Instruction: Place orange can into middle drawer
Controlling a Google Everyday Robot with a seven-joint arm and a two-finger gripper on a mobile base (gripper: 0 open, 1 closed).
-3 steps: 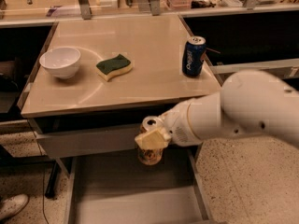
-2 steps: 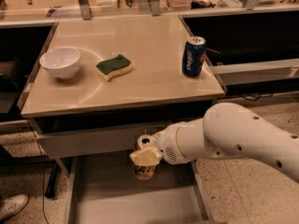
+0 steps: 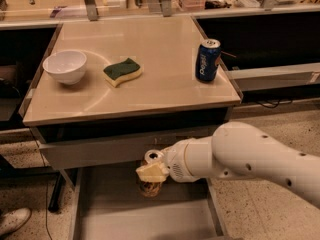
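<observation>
The orange can (image 3: 150, 186) is held upright in the air, still being lowered into the open middle drawer (image 3: 115, 219), near its back. Only its silver top and a dark lower part show, as my gripper (image 3: 152, 173) is shut on the orange can from the right, its pale fingers (image 3: 150, 172) wrapped across the can's front. My white arm (image 3: 250, 159) reaches in from the right, below the table edge.
On the beige tabletop (image 3: 160, 59) sit a white bowl (image 3: 65, 66) at the left, a green and yellow sponge (image 3: 122, 71) in the middle and a blue Pepsi can (image 3: 207, 60) at the right. A shoe (image 3: 12, 220) shows at the lower left floor.
My gripper has carried the orange can downward and slightly left, from level with the drawer front above to deeper inside the open middle drawer.
</observation>
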